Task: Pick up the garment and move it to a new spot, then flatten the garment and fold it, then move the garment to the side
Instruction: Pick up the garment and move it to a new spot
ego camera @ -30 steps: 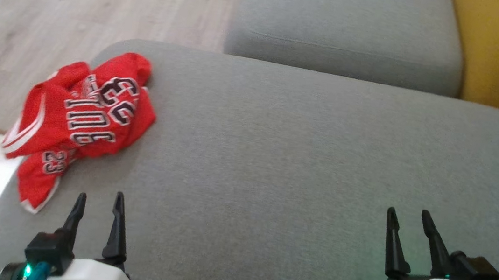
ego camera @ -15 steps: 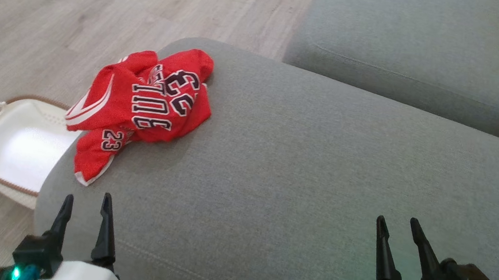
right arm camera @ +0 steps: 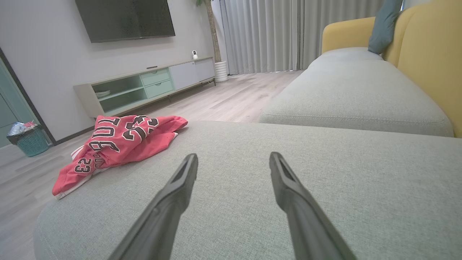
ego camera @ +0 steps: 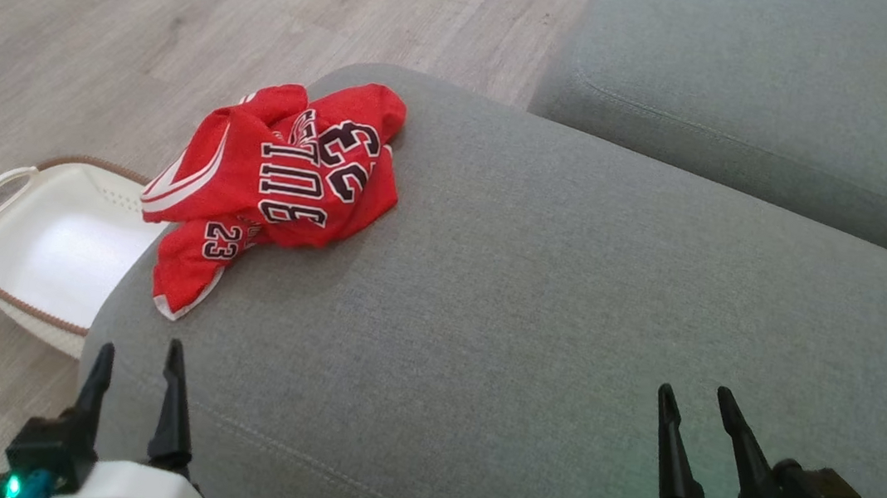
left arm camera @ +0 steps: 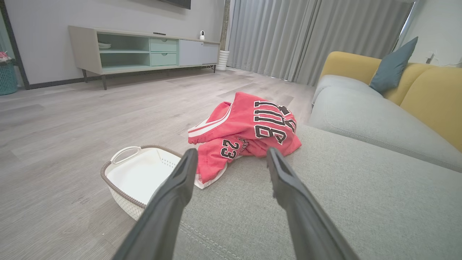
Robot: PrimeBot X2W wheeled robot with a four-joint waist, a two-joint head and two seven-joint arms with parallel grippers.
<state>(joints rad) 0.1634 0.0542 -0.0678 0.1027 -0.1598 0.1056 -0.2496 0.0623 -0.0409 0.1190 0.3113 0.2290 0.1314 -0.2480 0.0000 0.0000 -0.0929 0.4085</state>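
The garment (ego camera: 280, 180) is a red basketball jersey with black and white lettering, crumpled at the far left corner of the grey sofa cushion (ego camera: 553, 312), part of it drooping over the edge. It also lies ahead in the left wrist view, garment (left arm camera: 249, 130), and off to the left in the right wrist view, garment (right arm camera: 115, 144). My left gripper (ego camera: 137, 352) hovers open near the cushion's front left edge, short of the jersey. At the lower right, my right gripper (ego camera: 691, 397) is open over bare cushion. Both hold nothing.
A white basket (ego camera: 42, 253) with a brown rim stands on the wood floor (ego camera: 100, 34) left of the cushion, below the jersey. A second grey seat cushion (ego camera: 762, 93) lies beyond. The yellow sofa back (right arm camera: 429, 54) is on the right. A TV cabinet (left arm camera: 144, 50) lines the far wall.
The head camera has turned left, so the whole scene shifted right and more of the basket came into view. Jersey and both open grippers look unchanged.
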